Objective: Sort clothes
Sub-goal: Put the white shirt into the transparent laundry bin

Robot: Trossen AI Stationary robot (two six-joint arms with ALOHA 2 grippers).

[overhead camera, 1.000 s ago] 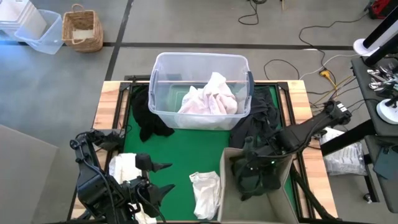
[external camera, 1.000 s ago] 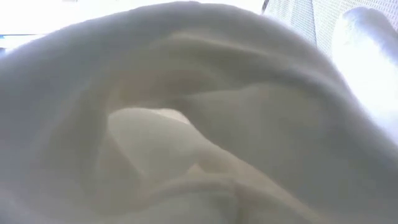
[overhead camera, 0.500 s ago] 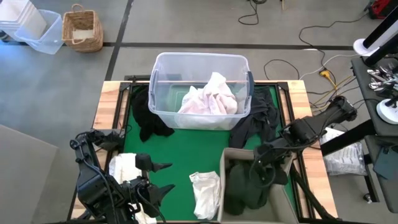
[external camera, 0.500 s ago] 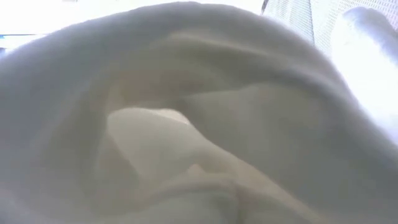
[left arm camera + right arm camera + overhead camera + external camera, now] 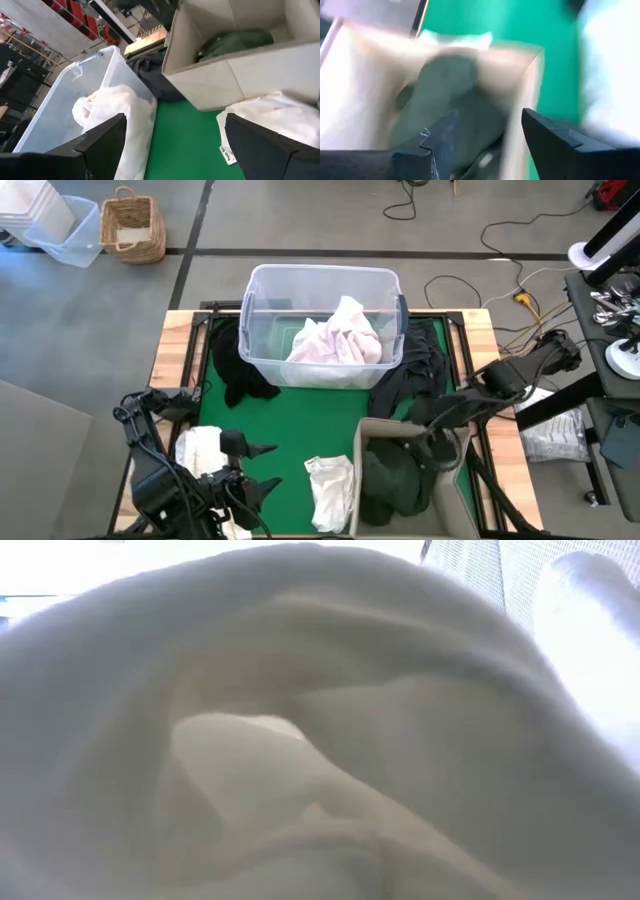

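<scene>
while open right gripper (image 5: 437,442) hovers, green garment (image 5: 392,483) fills beige box (image 5: 358,480)

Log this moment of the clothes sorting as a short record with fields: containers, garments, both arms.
beige box: square beige fabric box at the table's near right, holding a dark green garment
clear tub: clear plastic tub at the far middle, holding a pale pink and white garment
loose dark clothes: black garment left of the tub; charcoal garment right of it
loose white clothes: white garment beside the box; another by the left arm
right gripper: over the box, jaws open, empty
left gripper: near left, jaws open, empty
</scene>
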